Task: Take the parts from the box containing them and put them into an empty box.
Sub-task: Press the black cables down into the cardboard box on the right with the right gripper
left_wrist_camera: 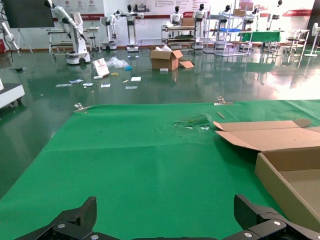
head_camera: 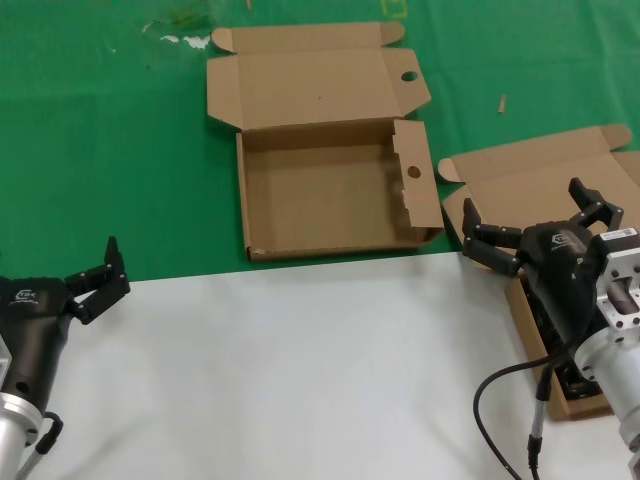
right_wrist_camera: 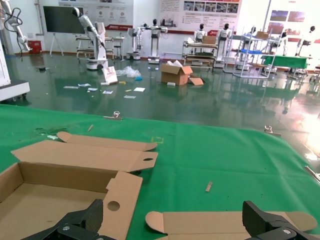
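1. At lower left of the head view I see my left gripper [head_camera: 96,276], fingers apart, holding nothing, over the white sheet [head_camera: 300,370].
2. At upper centre the empty box [head_camera: 330,190] lies open on the green cloth [head_camera: 100,150].
3. At right my right gripper [head_camera: 540,225] hovers, fingers spread, over the box containing them [head_camera: 520,185]; the parts [head_camera: 570,385] show dark beneath the arm.

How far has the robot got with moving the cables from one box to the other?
It looks like the very start. The empty box with round holes in its flaps holds nothing yet. The right gripper is open above the box containing them, where dark parts show beside the arm. It holds nothing. The left gripper waits open and empty at the near left. All the moving is still left.
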